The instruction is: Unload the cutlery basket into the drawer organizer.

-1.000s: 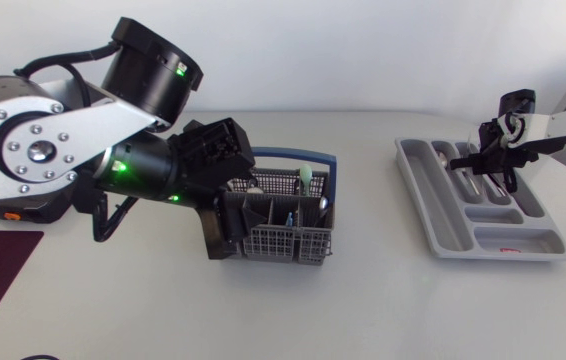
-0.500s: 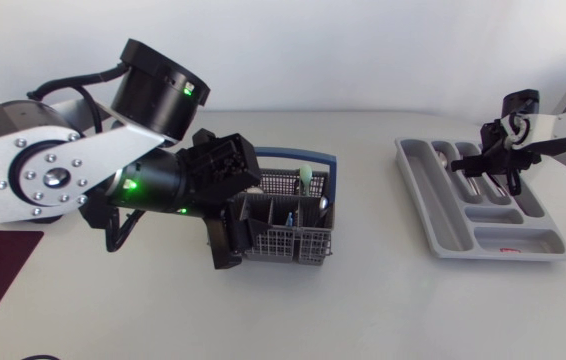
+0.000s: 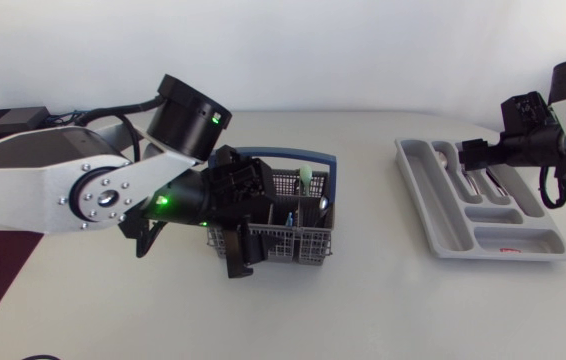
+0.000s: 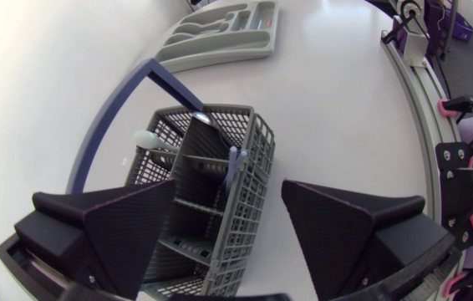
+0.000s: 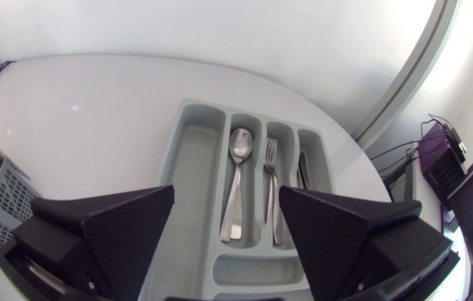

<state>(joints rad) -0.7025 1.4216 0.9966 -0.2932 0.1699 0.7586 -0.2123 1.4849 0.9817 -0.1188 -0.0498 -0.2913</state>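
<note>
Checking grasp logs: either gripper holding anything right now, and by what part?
Nothing held. Left gripper open at the basket; right gripper open over the organizer.

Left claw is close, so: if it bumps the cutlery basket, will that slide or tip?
Probably slides: the basket looks like light plastic mesh on a smooth table. Cutlery standing upright may make it top-heavy, apt to tip.

Head camera overlooks table point(image 3: 383, 300); wrist cameras close above basket point(image 4: 249, 201), organizer point(image 5: 190, 167).
</note>
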